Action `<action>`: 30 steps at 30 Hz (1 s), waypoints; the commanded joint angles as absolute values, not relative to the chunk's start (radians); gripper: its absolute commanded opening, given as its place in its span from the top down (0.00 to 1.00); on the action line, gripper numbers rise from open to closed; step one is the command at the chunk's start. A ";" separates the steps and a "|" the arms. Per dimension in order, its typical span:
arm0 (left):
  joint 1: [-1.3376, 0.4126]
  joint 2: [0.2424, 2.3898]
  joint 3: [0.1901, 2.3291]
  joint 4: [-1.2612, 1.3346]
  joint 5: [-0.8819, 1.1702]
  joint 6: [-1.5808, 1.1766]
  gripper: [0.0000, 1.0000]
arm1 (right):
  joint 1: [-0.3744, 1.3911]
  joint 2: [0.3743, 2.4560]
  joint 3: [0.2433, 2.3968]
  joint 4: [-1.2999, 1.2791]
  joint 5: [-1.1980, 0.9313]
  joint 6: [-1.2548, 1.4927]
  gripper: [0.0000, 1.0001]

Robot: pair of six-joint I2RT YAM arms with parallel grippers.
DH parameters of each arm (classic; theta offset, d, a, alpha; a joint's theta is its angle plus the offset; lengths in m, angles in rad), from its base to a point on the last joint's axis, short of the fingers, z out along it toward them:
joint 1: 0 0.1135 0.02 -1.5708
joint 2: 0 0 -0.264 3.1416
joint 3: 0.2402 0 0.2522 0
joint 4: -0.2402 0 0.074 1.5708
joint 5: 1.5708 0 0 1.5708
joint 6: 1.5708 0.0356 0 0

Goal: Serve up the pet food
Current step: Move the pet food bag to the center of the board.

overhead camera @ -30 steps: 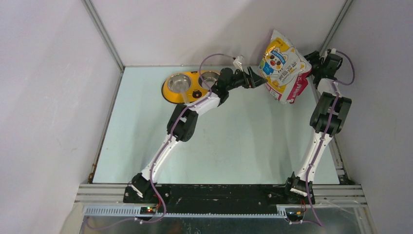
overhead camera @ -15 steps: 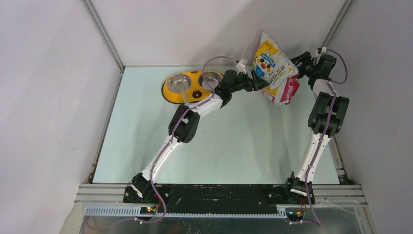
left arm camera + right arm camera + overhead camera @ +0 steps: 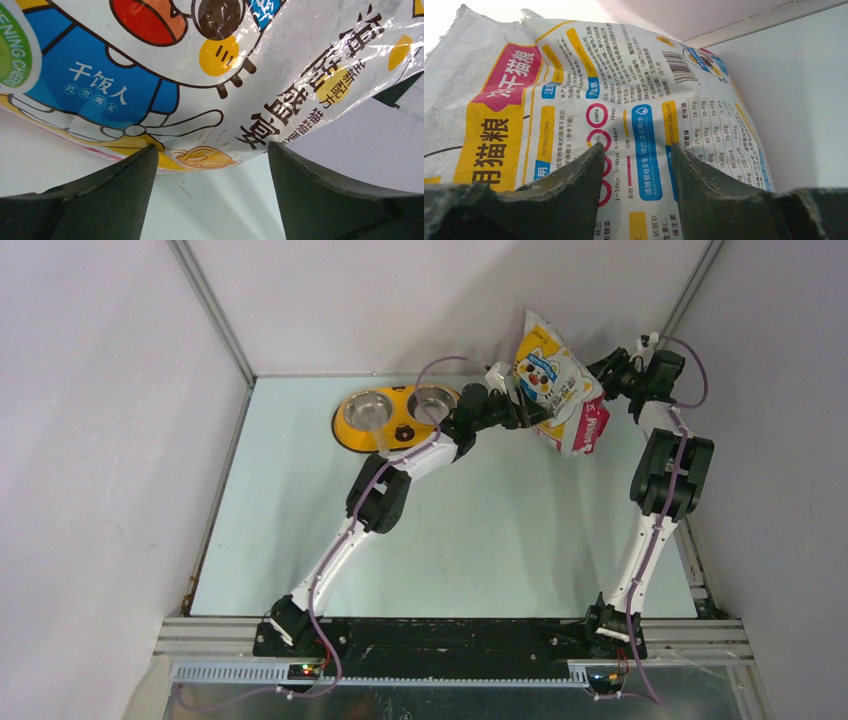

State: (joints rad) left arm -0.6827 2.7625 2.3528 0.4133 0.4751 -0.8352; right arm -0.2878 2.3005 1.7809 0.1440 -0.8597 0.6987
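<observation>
**A:** Since no kibble lies loose anywhere, where is the pet food?

**B:** By my reckoning it is inside the bag, which hangs at the upper right of the top view, clear of the counter.

**A:** Who has the bag?

**B:** The right fingers pinch it from its right side, with the printed back panel between them. The left fingers stand wide apart, and the bag's lower edge sits just at their tips, ungripped.

**A:** Which step is this?

**B:** I judge it to be the carry towards the yellow feeder at the upper middle, whose steel bowls show no food. Next, the left fingers need to close on that lower edge and steady the bag. Then its mouth can be tipped over a bowl. Whether the top is already open, I cannot tell.

**A:** What differs from a second ago?

**B:** The bag is further left, nearer the feeder, and shows a narrower face. The right arm has swung left with it. The left arm has barely moved, but the bag now overlaps its fingertips.
</observation>
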 commanded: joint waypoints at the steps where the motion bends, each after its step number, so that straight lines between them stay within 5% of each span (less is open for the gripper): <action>1: -0.711 2.729 2.411 0.456 0.479 -0.798 0.12 | -0.131 2.322 1.684 -0.222 -1.132 0.633 0.45; 19: -0.757 2.647 2.383 0.401 0.560 -0.754 0.24 | -0.095 2.303 1.681 -0.584 -1.284 0.320 0.39; 30: -0.746 2.661 2.439 0.407 0.518 -0.692 0.12 | -0.213 2.419 1.845 -0.424 -1.116 0.515 0.35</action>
